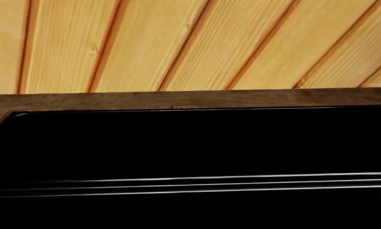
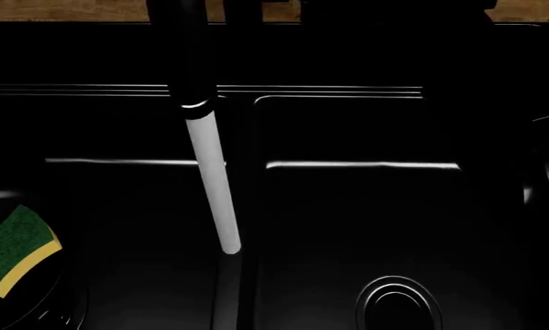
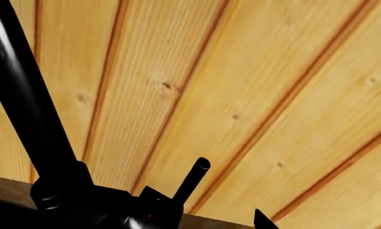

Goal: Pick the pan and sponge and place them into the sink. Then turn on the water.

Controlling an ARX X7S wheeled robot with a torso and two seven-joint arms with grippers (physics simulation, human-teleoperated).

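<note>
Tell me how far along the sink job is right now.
Nearly finished, it seems. The sponge lies in the sink's left basin on a round dark shape, probably the pan, though it is hard to make out. The water is running as a white stream from the tap. Turning it off remains.

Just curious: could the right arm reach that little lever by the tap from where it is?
Probably yes. The right wrist view shows the lever close ahead beside the tap, with nothing between; whether the pincer is open is unclear.
</note>
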